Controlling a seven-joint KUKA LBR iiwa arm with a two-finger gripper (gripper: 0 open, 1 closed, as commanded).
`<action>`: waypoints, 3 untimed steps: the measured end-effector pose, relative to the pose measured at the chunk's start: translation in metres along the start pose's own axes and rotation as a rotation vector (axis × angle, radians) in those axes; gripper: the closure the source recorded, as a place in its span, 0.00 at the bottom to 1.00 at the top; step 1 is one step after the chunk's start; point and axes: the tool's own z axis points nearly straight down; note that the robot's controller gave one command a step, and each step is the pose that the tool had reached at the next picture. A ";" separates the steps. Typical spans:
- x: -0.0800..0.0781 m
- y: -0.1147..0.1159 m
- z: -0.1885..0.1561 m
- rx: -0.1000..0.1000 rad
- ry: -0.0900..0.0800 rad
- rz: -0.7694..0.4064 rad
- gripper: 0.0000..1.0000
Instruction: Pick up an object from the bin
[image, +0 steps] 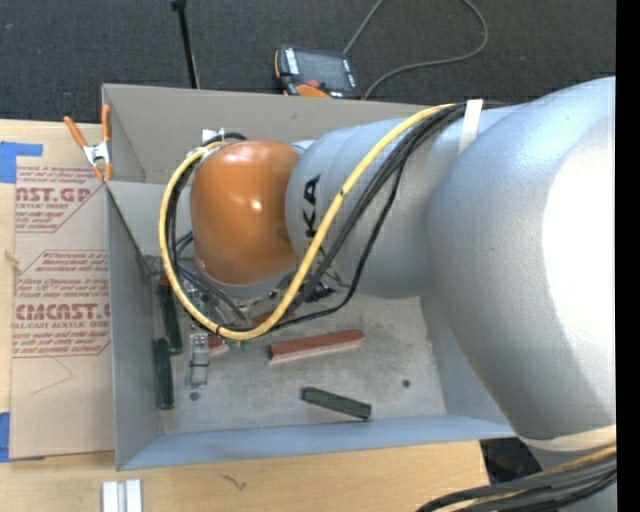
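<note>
My arm comes into the bin (300, 438) from the right, and its orange cover (240, 210) hangs over the left half. Yellow and black cables (172, 262) loop around this cover. Below it my gripper (199, 358) is low, near the floor of the bin on the left side. I cannot tell if it is released or clenched, and I see nothing held in it.

The nearest thing is a green stick (162, 372). It lies along the left wall, just beside my gripper on its left. A second stick (172, 315) of the same colour lies a little further back by the same wall, partly under my cables.

To the right of my gripper a red bar (315, 346) lies flat on the floor. A dark bar (337, 402) lies near the front wall, apart from the red bar.
</note>
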 end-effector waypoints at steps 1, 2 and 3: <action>-0.020 -0.049 0.094 0.002 -0.001 0.016 0.00; -0.022 -0.046 0.089 -0.002 -0.008 0.014 1.00; -0.026 -0.121 0.074 0.001 -0.008 0.115 1.00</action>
